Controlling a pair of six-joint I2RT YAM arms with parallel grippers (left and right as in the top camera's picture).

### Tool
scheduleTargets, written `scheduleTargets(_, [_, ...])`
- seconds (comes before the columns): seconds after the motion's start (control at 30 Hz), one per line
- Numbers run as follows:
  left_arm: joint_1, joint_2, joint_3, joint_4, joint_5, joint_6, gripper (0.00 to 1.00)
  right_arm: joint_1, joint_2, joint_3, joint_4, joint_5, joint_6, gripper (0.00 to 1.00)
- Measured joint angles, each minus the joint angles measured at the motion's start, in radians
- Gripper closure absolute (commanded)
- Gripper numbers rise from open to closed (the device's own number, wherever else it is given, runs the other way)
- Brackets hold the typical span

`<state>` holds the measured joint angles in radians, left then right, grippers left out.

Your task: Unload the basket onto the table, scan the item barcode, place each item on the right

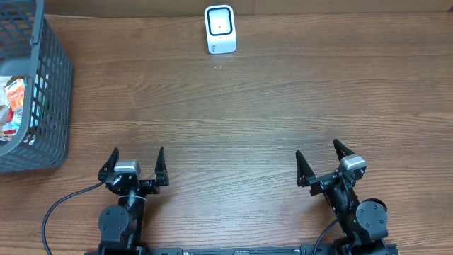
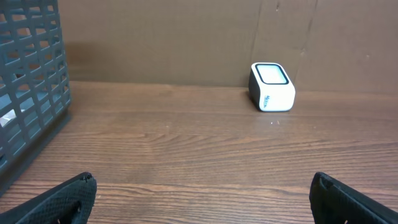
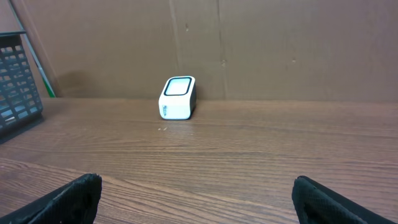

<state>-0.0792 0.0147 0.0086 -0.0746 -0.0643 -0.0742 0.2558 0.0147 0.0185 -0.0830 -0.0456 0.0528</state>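
A white barcode scanner (image 1: pixel 220 30) with a dark-rimmed window stands at the far edge of the wooden table; it also shows as the scanner (image 2: pixel 272 87) in the left wrist view and the scanner (image 3: pixel 178 98) in the right wrist view. Packaged items (image 1: pixel 14 106) in red and white wrappers lie inside the grey basket (image 1: pixel 53 85) at the left. My left gripper (image 1: pixel 136 164) is open near the front left, nothing between its fingers (image 2: pixel 59 202). My right gripper (image 1: pixel 320 161) is open near the front right, its fingers (image 3: pixel 68 199) wide apart over bare wood.
The grey plastic basket wall (image 2: pixel 28 81) rises at the left of the left wrist view, and its corner (image 3: pixel 15 81) shows far left in the right wrist view. A brown cardboard wall (image 3: pixel 249 43) backs the table. A black cable (image 1: pixel 60 209) loops by the left arm's base.
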Motion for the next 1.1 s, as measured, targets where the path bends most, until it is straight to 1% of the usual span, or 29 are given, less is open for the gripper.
scheduleTargets(0.53, [0.000, 0.000, 0.000, 0.000, 0.003, 0.000, 0.00, 0.000, 0.000, 0.000, 0.000, 0.000, 0.000, 0.00])
scheduleTargets(0.83, [0.000, 0.000, 0.005, -0.022, 0.061, -0.002, 0.00, 0.000, 0.000, 0.000, 0.000, 0.000, 0.000, 0.00])
scheduleTargets(0.93, [0.000, 0.000, 0.054, -0.127, 0.080, -0.026, 0.00, 0.000, 0.000, 0.000, -0.001, 0.000, 0.000, 0.00])
scheduleTargets(1.0, [0.000, 0.000, 0.095, -0.232, 0.092, -0.039, 0.00, 0.000, 0.000, 0.000, 0.000, 0.000, 0.000, 0.00])
scheduleTargets(1.1, [0.000, 0.000, 0.172, -0.346, 0.101, -0.054, 0.00, 0.000, 0.000, 0.000, 0.000, 0.000, -0.001, 0.00])
